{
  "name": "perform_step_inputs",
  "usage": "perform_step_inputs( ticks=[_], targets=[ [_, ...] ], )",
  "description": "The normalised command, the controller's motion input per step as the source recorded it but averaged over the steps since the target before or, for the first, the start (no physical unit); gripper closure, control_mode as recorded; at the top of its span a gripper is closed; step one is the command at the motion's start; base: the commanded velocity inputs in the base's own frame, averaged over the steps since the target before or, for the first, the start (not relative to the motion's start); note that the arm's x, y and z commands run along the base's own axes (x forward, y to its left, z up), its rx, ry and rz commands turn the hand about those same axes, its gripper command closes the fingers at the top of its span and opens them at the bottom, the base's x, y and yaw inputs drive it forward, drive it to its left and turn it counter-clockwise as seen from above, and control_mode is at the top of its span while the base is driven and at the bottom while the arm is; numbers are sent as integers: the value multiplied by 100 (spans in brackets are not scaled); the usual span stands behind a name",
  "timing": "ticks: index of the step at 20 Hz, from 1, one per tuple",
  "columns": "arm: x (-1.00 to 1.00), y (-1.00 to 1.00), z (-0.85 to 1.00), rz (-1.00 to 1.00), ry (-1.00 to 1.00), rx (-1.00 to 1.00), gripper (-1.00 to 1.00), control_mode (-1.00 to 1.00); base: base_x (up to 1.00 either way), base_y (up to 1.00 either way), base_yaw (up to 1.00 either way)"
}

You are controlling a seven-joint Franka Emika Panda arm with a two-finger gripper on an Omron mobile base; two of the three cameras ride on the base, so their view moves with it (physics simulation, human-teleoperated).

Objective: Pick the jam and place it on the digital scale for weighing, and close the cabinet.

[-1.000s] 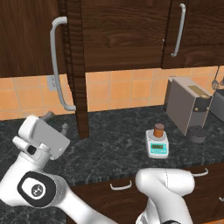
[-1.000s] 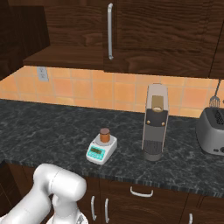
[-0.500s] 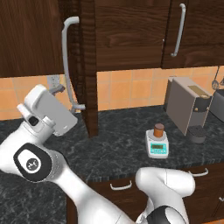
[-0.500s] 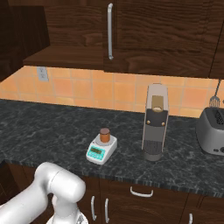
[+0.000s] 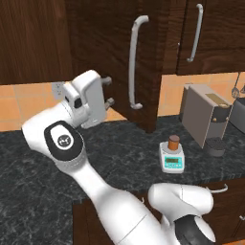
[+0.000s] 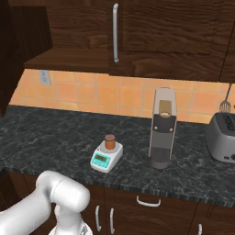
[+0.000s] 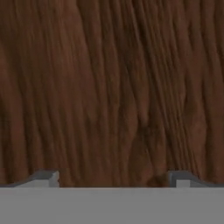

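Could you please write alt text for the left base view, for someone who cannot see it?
The open gripper presses against the cabinet door, which stands partly open. On the dark counter to the right, the jam sits on the digital scale.

You face a dark, grey-veined stone tabletop [image 5: 119, 143] running along an orange tiled wall. Directly on it sits a small squarish white digital scale with a teal front panel [image 5: 172, 157], and a small orange jam jar with a dark brown lid [image 5: 174, 142] stands upright on top of that scale. Just to the right of the scale stands a tall grey boxy coffee machine [image 6: 163, 133]. Farther right, near the tabletop's end, sits a grey metal toaster [image 6: 222, 137], well apart from the scale.
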Motion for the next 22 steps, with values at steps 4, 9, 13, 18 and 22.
perform_step_inputs(
  ticks=[4,9,13,18,22],
  targets=[
    [100,-100,-4,22,-10,24,-100,-100,0,0,0],
    [99,-100,0,33,-12,24,-100,-100,0,0,0],
    [86,-100,0,39,-5,21,-100,-100,0,0,0],
    [96,-98,0,34,-1,19,-100,-100,0,0,0],
    [100,-83,0,25,0,17,-100,-100,0,0,0]
  ],
)
